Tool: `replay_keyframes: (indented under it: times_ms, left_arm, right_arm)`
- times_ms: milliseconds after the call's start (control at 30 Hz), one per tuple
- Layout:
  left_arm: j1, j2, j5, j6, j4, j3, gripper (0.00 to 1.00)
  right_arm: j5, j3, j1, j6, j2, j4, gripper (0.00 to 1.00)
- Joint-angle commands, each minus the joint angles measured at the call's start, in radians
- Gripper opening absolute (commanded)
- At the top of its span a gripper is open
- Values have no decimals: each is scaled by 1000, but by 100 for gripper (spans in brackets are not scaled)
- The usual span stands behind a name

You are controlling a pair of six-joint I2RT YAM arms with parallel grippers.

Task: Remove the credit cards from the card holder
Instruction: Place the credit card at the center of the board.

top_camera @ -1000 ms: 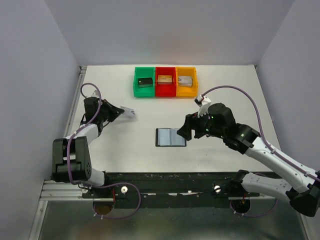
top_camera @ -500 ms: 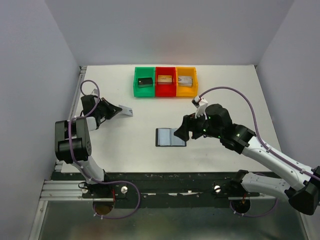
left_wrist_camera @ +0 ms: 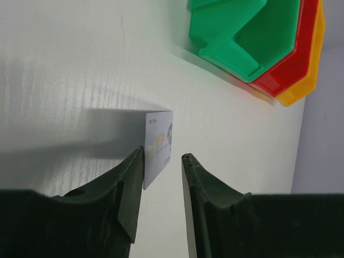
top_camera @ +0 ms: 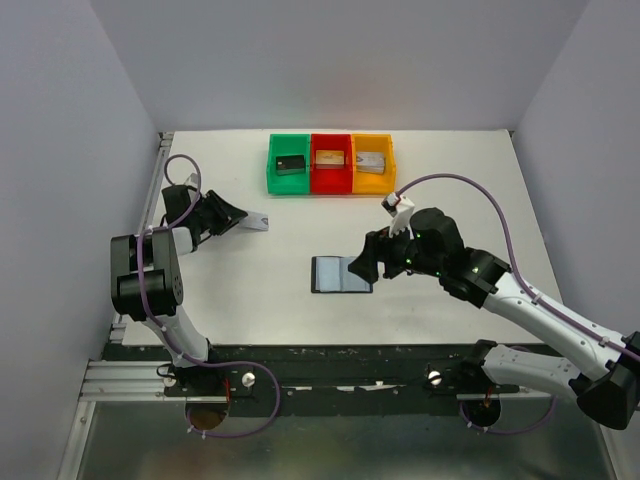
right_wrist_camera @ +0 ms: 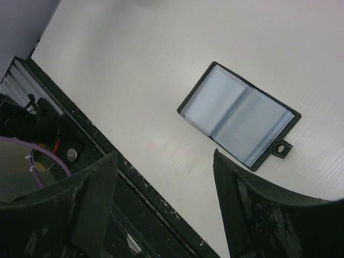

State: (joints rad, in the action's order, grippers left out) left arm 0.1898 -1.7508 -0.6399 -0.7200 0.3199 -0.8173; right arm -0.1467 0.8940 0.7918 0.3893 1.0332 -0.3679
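The card holder point(top_camera: 340, 273) lies open on the table, blue-grey lining up; the right wrist view shows it point(right_wrist_camera: 239, 123) with no card on top. My right gripper point(top_camera: 362, 265) is open and empty, hovering at the holder's right end; in its own view point(right_wrist_camera: 164, 156) the jaws stand wide apart. My left gripper point(top_camera: 238, 217) is at the far left. A pale silver-grey credit card point(top_camera: 256, 221) sits at its tips. In the left wrist view the card point(left_wrist_camera: 157, 145) rests against one finger while the jaws point(left_wrist_camera: 163, 153) stand clearly apart. The other cards are in the bins.
A green bin point(top_camera: 289, 163), a red bin point(top_camera: 331, 163) and a yellow bin point(top_camera: 372, 163) stand in a row at the back, each holding a card. The bins also show in the left wrist view point(left_wrist_camera: 242, 32). The table's dark front rail point(right_wrist_camera: 80, 129) runs below the right gripper.
The left arm has lowered slightly, and the silver-grey card has come down with it. The right gripper has edged a little left toward the holder.
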Motion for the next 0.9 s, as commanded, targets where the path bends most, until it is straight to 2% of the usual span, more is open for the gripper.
replay_keyframes:
  times_ms: [0, 133, 333, 433, 533, 667, 867]
  left_arm:
    - [13, 20, 48, 59, -90, -36, 47]
    - [33, 46, 144, 103, -192, -59, 51]
    - [57, 108, 265, 100, -255, -59, 55]
    - [39, 189, 340, 83, -263, -30, 55]
    - [-62, 324, 487, 103, -294, 3, 55]
    - [-313, 477, 733, 102, -354, 59, 55]
    - [-555, 563, 812, 16, -372, 127, 55]
  right_arm:
    - [16, 11, 1, -27, 8, -16, 79]
    - [61, 19, 1, -30, 16, -40, 80]
    - [142, 28, 0, -38, 21, -66, 81]
    - [283, 13, 0, -6, 30, -69, 81]
    - [355, 2, -3, 10, 68, -65, 82]
    - [438, 28, -12, 29, 181, -114, 82]
    - [429, 48, -26, 40, 339, -138, 82]
